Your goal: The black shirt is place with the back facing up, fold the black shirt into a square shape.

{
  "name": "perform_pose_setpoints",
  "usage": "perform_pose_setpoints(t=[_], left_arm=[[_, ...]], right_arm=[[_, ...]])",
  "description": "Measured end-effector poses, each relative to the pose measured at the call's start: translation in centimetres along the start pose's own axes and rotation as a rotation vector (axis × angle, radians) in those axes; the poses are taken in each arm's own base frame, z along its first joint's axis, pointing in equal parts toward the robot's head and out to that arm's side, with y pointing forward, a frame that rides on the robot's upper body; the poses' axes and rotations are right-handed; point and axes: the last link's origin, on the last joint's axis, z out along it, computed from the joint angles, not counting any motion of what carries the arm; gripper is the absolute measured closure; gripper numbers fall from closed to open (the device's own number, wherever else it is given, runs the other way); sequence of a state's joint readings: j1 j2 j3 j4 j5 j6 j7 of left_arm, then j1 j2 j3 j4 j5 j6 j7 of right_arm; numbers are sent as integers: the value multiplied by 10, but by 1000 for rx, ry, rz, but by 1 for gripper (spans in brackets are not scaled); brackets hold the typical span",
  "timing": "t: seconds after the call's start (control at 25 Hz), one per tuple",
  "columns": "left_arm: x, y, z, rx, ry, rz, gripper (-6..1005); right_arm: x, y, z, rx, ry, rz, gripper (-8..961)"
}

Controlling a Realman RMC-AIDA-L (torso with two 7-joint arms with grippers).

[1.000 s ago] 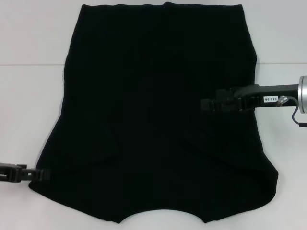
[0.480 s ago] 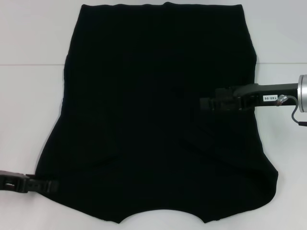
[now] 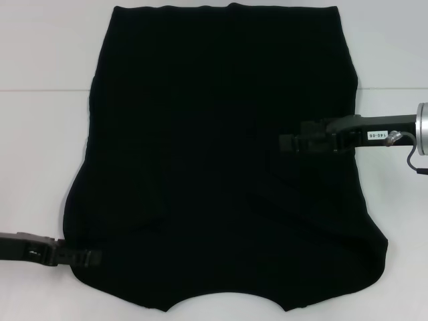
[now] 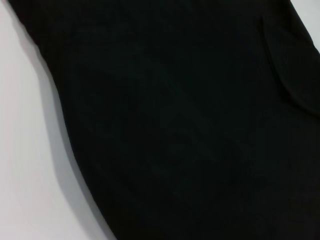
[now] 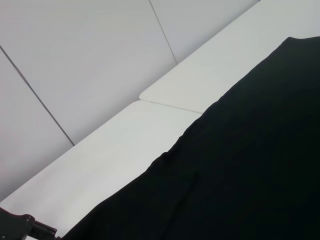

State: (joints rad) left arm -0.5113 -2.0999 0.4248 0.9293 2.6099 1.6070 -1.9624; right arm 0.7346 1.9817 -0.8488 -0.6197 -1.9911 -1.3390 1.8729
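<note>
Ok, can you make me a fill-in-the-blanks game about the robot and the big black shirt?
1. The black shirt lies spread on a table whose colour is ____.
2. The gripper at the shirt's near corner is the ____ gripper.
3. The right gripper reaches in over the ____.
4. The number of robot arms in the head view is ____.

Missing words: white; left; shirt; two

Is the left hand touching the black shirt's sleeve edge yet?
Cannot tell. In the head view the left hand overlaps the black shirt at its near left sleeve edge, but black on black hides any contact or gap.
</note>
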Motion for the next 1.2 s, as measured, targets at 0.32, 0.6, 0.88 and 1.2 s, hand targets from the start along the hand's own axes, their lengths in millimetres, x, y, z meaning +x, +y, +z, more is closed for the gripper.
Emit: perform_pose_setpoints(t=[0.32,0.6,0.88,1.2], left_arm=[[4,0,4,-4,-2,-6,104],[6,-3,4,6,5,-18,339],[7,-3,4,8,5,-18,526],[7,-3,5,16,9,-21,781]], right_arm=[[-1,-2,-2,6,-16,3,44],[0,-2,-3,7,-16,7,47],[9,-6,-10,23,-12,57,50],[38,-21,-43,74,10,194,76]])
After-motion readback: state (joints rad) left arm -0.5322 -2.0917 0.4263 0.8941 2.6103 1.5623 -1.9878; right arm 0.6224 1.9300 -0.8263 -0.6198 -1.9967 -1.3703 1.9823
